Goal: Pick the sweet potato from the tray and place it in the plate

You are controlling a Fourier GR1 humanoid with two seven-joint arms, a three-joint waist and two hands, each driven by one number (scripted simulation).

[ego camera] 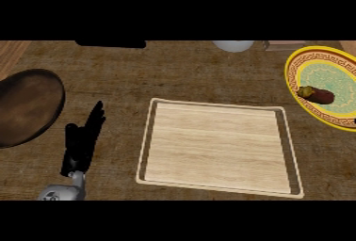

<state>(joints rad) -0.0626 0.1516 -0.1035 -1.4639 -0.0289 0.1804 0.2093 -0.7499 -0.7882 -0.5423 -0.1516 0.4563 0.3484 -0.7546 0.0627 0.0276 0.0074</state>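
Note:
The sweet potato [318,94], reddish brown with a dark end, lies on the yellow patterned plate [314,65] at the right edge of the head view. The pale wooden tray [220,147] sits in the middle of the counter with nothing on it. My left hand [82,141] rests open at the lower left, fingers straight and pointing up, well left of the tray. My right hand does not show.
A dark brown round plate [26,106] lies at the left edge. A white object [233,44] and a light box [284,44] stand at the back edge near the yellow plate. The counter is a dark woven surface.

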